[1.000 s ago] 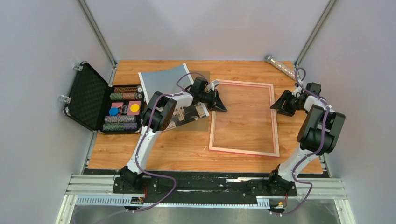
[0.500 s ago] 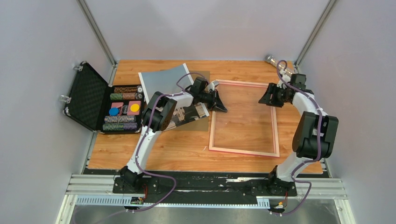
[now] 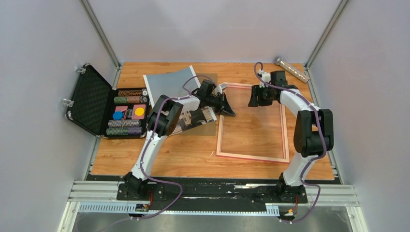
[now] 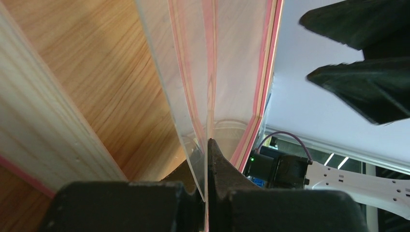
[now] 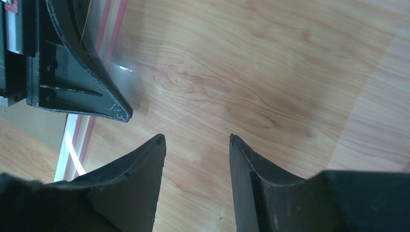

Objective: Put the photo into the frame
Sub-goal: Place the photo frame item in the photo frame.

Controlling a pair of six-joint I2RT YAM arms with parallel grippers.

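The pink frame (image 3: 285,126) lies flat on the wooden table, right of centre. My left gripper (image 3: 231,112) sits at its left rail, shut on the edge of a clear pane (image 4: 193,72) that stands between its fingers (image 4: 207,145). The frame's pink rails (image 4: 268,72) show beside and through the pane. My right gripper (image 3: 251,96) hovers open over the frame's upper part with nothing between its fingers (image 5: 196,140), close to the left gripper's fingers (image 5: 82,72). The photo (image 3: 169,82) lies at the back left, partly under the left arm.
A brownish backing board (image 3: 209,126) lies under the photo's right side. An open black case (image 3: 92,104) of poker chips stands at the left table edge. A shiny tube (image 3: 292,69) lies at the back right corner. Grey walls close in on three sides.
The right arm has swung left, from outside the frame's right rail to above the frame's upper part, near the left gripper. The left arm and frame have not moved.
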